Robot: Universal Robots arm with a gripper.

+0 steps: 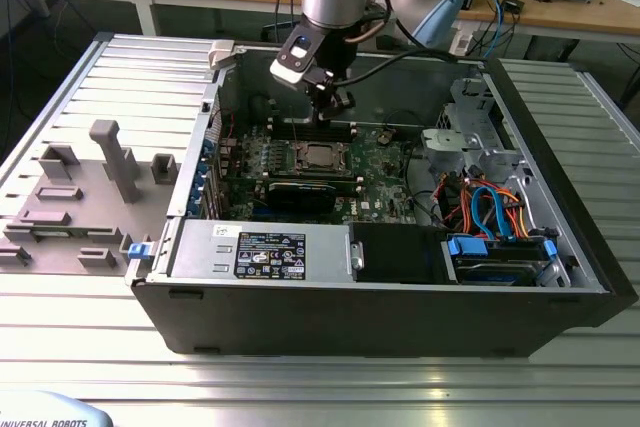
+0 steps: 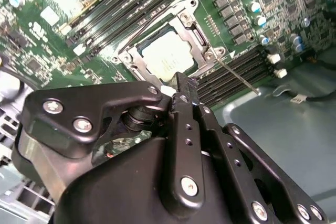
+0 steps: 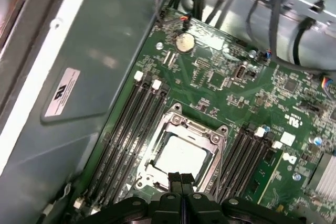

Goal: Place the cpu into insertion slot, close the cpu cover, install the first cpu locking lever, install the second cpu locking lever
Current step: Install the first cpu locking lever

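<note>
one open computer case (image 1: 350,317) lies on the slatted worktop (image 1: 300,387), mid-frame in the exterior view. inside it, the insertion slot (image 1: 300,158) holds one cpu (image 3: 181,157), framed by one cpu cover (image 3: 212,139) lying flat over it. two thin wire levers (image 2: 239,76) flank the slot. the pincer (image 3: 177,178), fingertips pressed together with nothing between them, sits by the cpu's edge; i cannot tell whether it touches.

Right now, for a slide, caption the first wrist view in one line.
Shut gripper hovers over the cpu, seated beneath its closed cover on the green board.
</note>
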